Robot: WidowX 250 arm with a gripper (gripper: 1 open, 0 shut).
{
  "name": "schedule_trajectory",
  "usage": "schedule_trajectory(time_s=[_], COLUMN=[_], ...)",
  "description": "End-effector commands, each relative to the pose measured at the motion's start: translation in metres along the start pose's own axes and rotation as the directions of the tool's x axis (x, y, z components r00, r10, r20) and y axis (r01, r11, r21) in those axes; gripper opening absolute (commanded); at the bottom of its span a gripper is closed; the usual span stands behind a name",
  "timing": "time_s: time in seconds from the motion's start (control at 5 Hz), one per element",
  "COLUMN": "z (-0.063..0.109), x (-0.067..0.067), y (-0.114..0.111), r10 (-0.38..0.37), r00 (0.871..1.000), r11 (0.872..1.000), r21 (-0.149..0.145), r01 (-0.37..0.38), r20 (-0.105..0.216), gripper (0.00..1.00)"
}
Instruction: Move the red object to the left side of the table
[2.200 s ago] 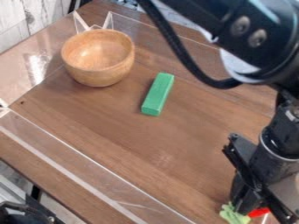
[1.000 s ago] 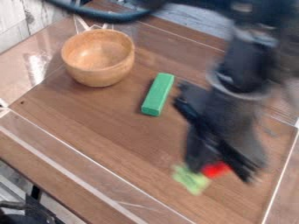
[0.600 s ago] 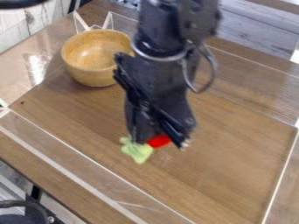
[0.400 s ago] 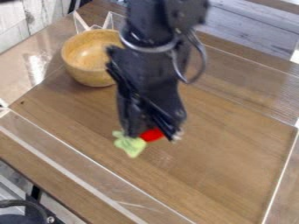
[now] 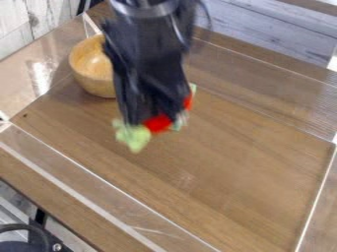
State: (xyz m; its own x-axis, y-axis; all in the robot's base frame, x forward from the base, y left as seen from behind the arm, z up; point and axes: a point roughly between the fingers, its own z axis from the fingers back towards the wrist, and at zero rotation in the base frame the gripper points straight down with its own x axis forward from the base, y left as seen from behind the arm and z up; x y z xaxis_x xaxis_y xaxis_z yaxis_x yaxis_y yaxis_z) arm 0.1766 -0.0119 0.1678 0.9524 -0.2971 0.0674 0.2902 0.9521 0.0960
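At the upper left of the frame sat a round, light wooden bowl [image 5: 90,65], resting on the brown wood-grain table [image 5: 250,187] with its clear plastic raised rim. Just right of the bowl, at the upper centre, the dark robot arm reached down, blurred by motion, and its black gripper [image 5: 154,116] pointed at the tabletop. The jaws were closed on the small bright red toy fruit [image 5: 160,123], whose light-green leafy tuft [image 5: 132,137] hung out at the lower left of the fingers. The fruit appeared to be lifted clear of the wood, though the blur made the gap hard to judge. Behind the arm, a sliver of a green rectangular block [image 5: 190,96] showed at its right edge, mostly hidden.

The step in hand looked like the carry: the fruit was gripped and in the air near the middle of the table, not yet on the left side. The next move would call for taking it further toward the left of the frame, over the bare wood below the bowl, keeping clear of the bowl and the plastic rim, then lowering until the fruit met the surface before letting the jaws part. Being rounded, it could roll once released, so a low, gentle release seemed wise.
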Motion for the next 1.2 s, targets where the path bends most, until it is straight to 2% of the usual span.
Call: schedule_trajectory(time_s=[0.0,0.2,0.4,0.6,0.8,1.0], z=[0.005,-0.004,-0.002,-0.002,-0.021,-0.04], x=[0.0,-0.005,-0.003,-0.001,-0.002,-0.004], y=[0.017,0.031,0.057,0.081,0.094,0.101], r10=[-0.028,0.049,0.183,0.314,0.403,0.458], r00=[0.999,0.998,0.983,0.949,0.915,0.889], r11=[1.0,0.999,0.983,0.949,0.915,0.888], r21=[-0.002,-0.001,0.008,0.021,0.031,0.036], r01=[0.028,-0.049,-0.184,-0.315,-0.403,-0.458], r20=[0.047,0.039,0.028,0.016,-0.003,-0.015], gripper=[0.0,0.0,0.0,0.0,0.0,0.0])
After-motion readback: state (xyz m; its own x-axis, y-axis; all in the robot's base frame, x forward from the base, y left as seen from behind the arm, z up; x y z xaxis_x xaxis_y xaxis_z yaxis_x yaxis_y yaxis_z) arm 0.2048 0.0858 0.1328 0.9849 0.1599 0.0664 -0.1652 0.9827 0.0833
